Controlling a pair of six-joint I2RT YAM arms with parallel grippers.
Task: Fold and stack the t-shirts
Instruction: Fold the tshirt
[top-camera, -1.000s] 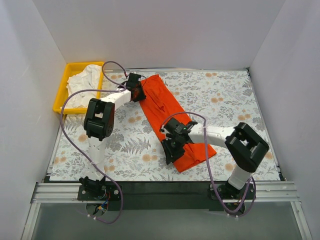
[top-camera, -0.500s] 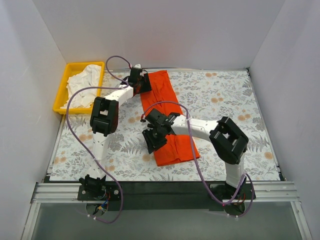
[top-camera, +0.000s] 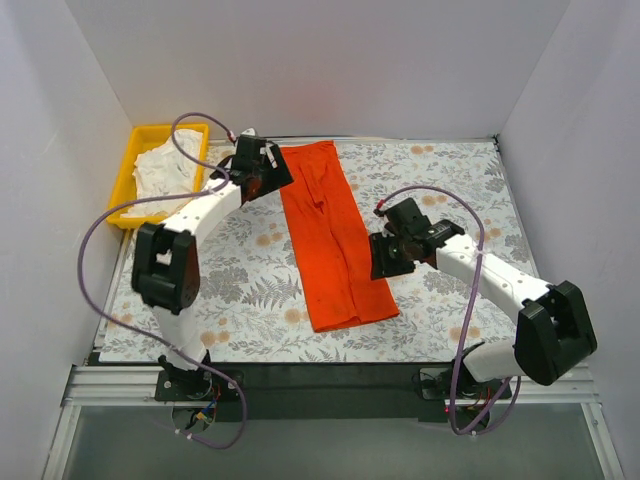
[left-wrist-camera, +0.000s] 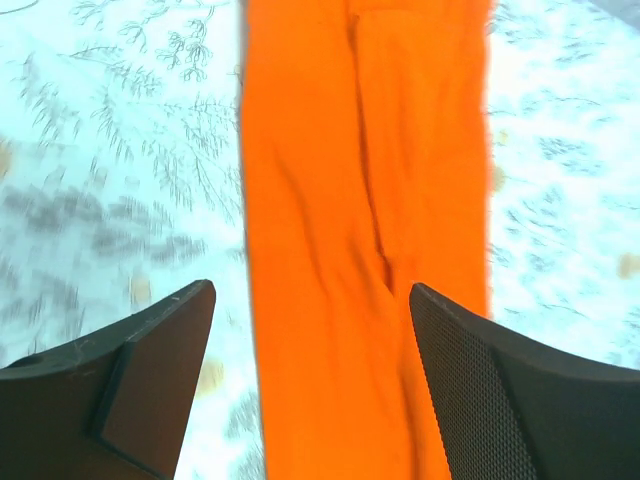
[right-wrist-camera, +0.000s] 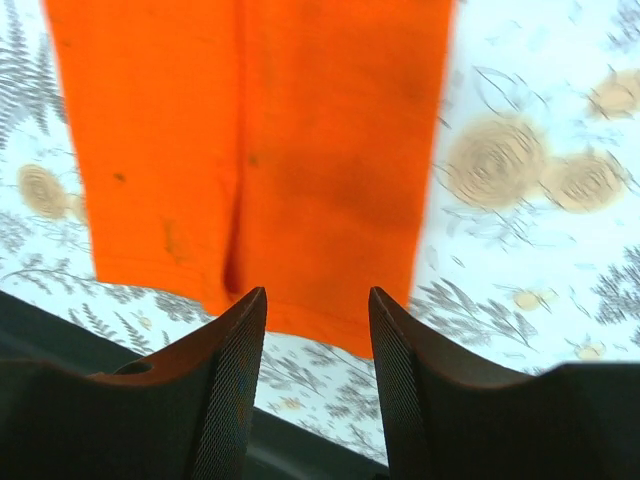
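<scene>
Left gripper (left-wrist-camera: 310, 300) and right gripper (right-wrist-camera: 317, 298) gape empty; the limp, light orange-red t-shirt (top-camera: 325, 235) likely wants pinching at its lower-frame hem corners.

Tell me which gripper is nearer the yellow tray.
Left. The left gripper hovers just right of the tray; the right gripper sits beyond the orange shirt, at its right edge.

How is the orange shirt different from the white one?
The orange shirt is bright orange-red; the white shirt is plain white. The orange shirt lies flat, folded into a long narrow strip, while the white shirt is a crumpled heap. The orange shirt is on the flowery table; the white shirt sits in the yellow tray. Both are soft cloth.
</scene>
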